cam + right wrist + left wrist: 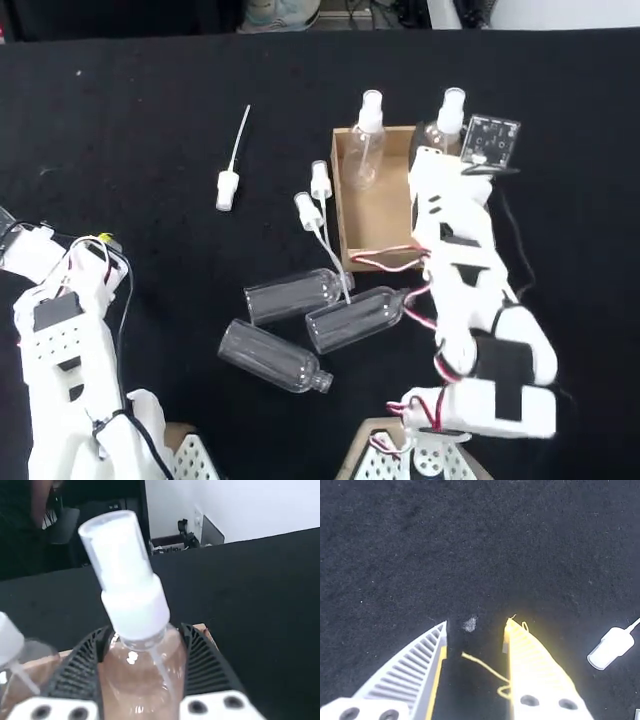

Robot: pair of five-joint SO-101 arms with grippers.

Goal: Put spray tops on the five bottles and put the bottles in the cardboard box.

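The right wrist view shows the right gripper [145, 632] clamped on a capped bottle [134, 680] at a corner of the cardboard box [206, 629], a grip the arm hides in the high view. That view adds a second capped bottle [364, 150] standing in the box, with three uncapped bottles [355, 318] and loose spray tops [320, 180] lying beside it. In the left wrist view the left gripper [475, 627] hangs with its fingers apart over the black table [470, 540], near one spray top [610, 647].

White plastic shells and black motor blocks form the left arm [60, 350] and the right arm [470, 290], with red, white and black cables [385, 262] looped along them. The left gripper [475, 627] has pointed ribbed fingers [415, 670], one white, one yellowish. The right gripper [145, 630] has black ribbed fingers on white bases with screw holes [232, 700].
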